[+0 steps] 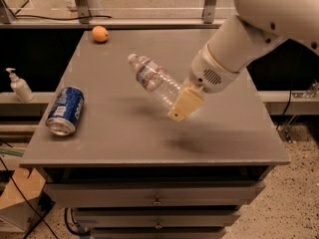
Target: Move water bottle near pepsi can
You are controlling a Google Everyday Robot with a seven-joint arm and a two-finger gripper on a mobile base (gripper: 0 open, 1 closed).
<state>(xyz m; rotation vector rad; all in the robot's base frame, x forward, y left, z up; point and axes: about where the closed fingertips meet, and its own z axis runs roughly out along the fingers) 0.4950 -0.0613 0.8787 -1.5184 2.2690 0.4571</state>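
The water bottle (153, 78) is clear and ribbed, with a white cap and a white-and-red label band. It is held tilted in the air above the middle of the grey table (149, 133), cap pointing up and left. My gripper (183, 102) is shut on the bottle's base end; one cream finger (185, 104) shows in front of it. The white arm reaches in from the upper right. The pepsi can (65, 110) is blue with a silver top and lies on its side near the table's left edge, well left of the bottle.
An orange (100, 34) sits at the table's far left corner. A small white pump bottle (19, 85) stands on a ledge left of the table. Drawers are below the tabletop, and a cardboard box (15, 203) sits on the floor at lower left.
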